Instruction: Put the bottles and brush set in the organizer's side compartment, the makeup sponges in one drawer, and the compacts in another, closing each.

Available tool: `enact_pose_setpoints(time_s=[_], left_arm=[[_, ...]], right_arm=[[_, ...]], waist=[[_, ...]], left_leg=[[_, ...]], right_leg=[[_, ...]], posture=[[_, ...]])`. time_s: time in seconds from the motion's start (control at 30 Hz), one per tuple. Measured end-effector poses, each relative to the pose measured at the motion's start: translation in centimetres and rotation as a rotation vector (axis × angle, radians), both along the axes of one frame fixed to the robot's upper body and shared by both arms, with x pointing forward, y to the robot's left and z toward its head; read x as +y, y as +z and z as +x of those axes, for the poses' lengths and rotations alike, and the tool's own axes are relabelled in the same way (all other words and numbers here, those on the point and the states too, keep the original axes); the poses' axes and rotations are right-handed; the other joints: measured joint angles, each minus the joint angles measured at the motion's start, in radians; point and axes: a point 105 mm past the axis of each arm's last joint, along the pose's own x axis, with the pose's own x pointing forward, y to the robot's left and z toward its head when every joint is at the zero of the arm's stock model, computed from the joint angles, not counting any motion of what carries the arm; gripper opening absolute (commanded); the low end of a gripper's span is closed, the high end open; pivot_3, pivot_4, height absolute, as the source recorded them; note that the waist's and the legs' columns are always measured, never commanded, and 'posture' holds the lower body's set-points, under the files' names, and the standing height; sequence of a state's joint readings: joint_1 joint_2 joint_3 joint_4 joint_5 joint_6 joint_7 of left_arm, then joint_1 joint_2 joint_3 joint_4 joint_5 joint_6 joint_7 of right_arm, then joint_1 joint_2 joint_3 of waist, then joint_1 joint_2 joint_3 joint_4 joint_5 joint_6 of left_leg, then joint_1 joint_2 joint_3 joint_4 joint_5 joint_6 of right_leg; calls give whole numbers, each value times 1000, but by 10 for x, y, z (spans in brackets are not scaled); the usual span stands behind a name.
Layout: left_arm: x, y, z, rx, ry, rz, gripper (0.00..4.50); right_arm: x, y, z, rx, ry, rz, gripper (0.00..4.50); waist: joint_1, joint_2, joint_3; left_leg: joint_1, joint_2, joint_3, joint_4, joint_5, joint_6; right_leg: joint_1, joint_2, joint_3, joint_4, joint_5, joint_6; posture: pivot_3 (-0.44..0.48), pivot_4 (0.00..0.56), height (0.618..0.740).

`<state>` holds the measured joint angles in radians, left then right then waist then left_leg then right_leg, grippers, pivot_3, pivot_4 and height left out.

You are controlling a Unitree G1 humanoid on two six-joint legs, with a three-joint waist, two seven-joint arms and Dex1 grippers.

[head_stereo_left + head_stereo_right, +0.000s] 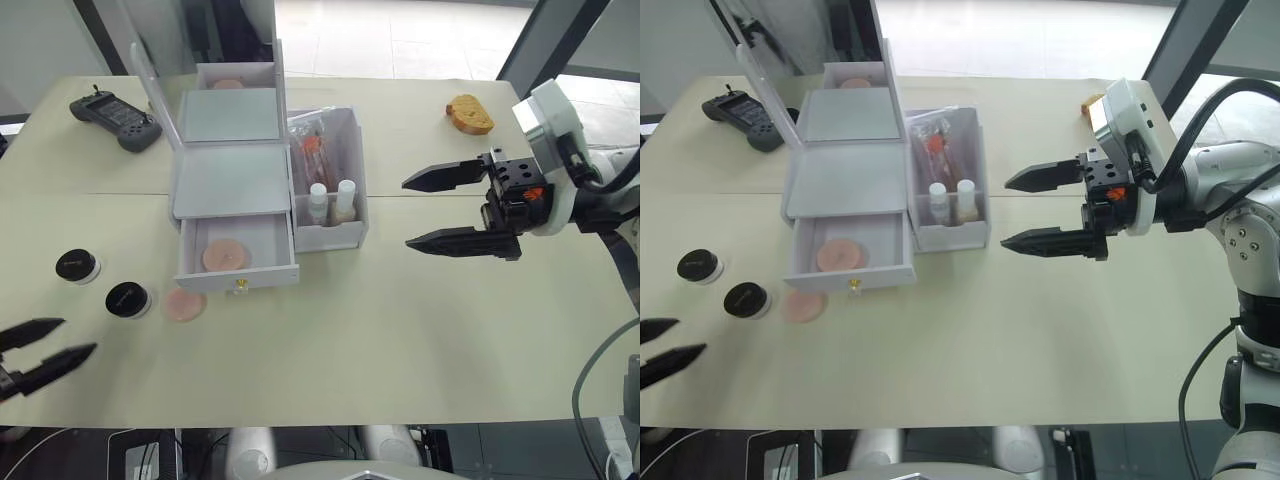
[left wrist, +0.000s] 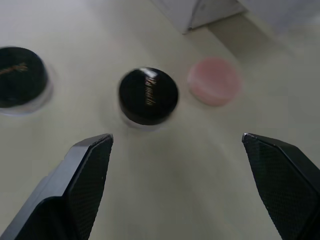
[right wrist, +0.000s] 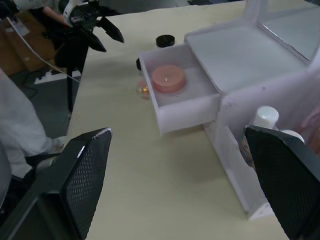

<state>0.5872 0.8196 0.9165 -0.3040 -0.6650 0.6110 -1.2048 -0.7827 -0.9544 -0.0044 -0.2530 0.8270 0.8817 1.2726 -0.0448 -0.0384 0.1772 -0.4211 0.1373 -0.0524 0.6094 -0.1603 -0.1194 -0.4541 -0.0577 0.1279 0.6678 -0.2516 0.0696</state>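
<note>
1. Left hand (image 1: 45, 352), fingers apart and empty, hovers near two compacts (image 1: 127, 299) and a loose sponge (image 1: 185, 304) on the counter (image 1: 400, 330).
2. Right hand (image 1: 424, 210), fingers apart and empty, faces the organizer (image 1: 235, 180); the bottles (image 1: 330, 202) stand in its side compartment (image 1: 335, 235).

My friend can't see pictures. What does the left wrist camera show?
Two round black compacts with white rims and one flat round pale pink makeup sponge lie on a pale table, ahead of the left gripper, whose black jaws are open. A corner of the white plastic organizer sits beyond them.
</note>
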Motion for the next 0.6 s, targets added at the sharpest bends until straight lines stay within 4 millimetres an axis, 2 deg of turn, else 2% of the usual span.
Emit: enact_pose_setpoints(time_s=[0.1,0.23,0.43,0.5,0.6], left_arm=[[-20,-11,-2,-14,26,-1,4445],[-30,-33,4,-13,161,30,4445],[-81,-47,24,7,125,3,4445],[-87,-48,28,16,125,16,4445],[-85,-55,42,26,183,99,4445]], right_arm=[[2,-4,-1,21,18,-12,4500],[1,-5,1,16,5,-28,4500],[4,-10,-11,62,21,-29,4500],[3,-8,-14,67,19,-22,4500],[0,-9,-14,58,-20,-27,4500]], waist=[[4,0,0],[1,-1,-1],[3,-1,-1],[2,-1,-1],[2,-1,-1]], left_leg=[[0,0,0,1,0,0],[0,0,0,1,0,1],[-1,-1,-1,2,0,1],[0,-1,-1,1,-1,1],[0,-1,-1,2,-1,1]], right_leg=[[1,0,0,-2,0,0],[1,0,1,-3,1,0],[2,0,1,-3,1,1],[2,0,1,-3,1,1],[3,1,1,-3,2,0]], posture=[[0,150,705],[0,150,705],[0,150,705],[0,150,705],[0,150,705]])
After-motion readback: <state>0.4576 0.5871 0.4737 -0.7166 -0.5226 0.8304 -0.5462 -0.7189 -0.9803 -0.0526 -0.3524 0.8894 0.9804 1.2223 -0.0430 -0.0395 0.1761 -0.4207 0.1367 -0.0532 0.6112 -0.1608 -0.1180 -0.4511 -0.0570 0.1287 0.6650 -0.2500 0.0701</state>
